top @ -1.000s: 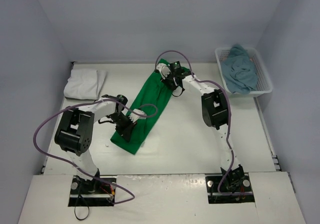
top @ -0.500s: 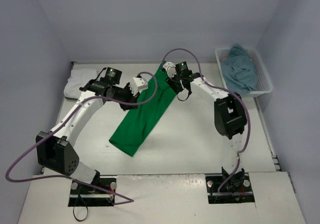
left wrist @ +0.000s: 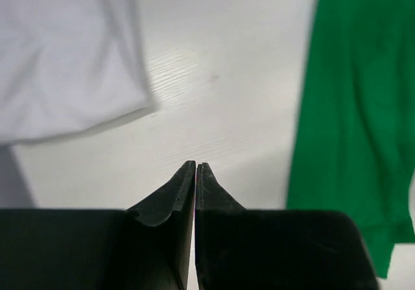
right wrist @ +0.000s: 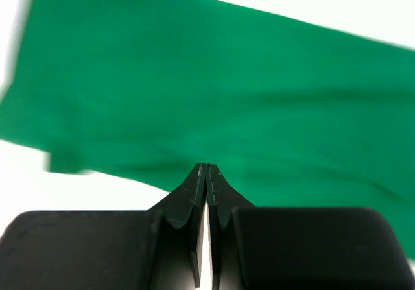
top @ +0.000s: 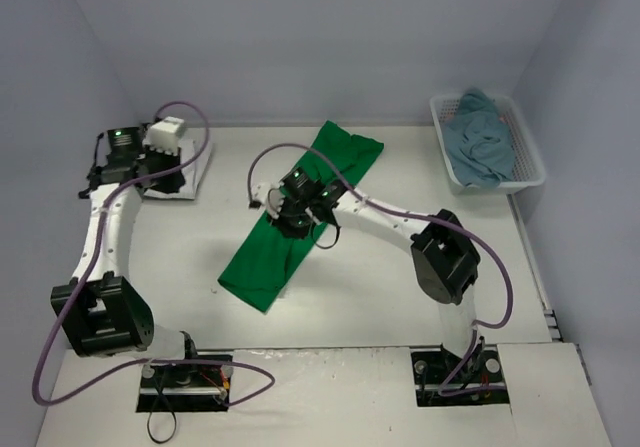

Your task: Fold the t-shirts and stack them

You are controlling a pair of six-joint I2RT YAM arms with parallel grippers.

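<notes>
The bright green t-shirt lies as a long folded strip, slanting from the back centre towards the near left of the table. My right gripper hovers over its middle; in the right wrist view it is shut, empty, above the green cloth. The white t-shirt lies at the back left, partly hidden by my left arm. My left gripper is beside it; in the left wrist view it is shut and empty over bare table, with white cloth to the left and green cloth to the right.
A white lattice basket at the back right holds a crumpled teal-blue t-shirt. Walls close in the table at the back and on both sides. The right arm's cable loops over the green strip.
My left arm has swung from the green t-shirt to the back left by the white one. My right gripper left the green strip's far end, came to its middle and shut.
</notes>
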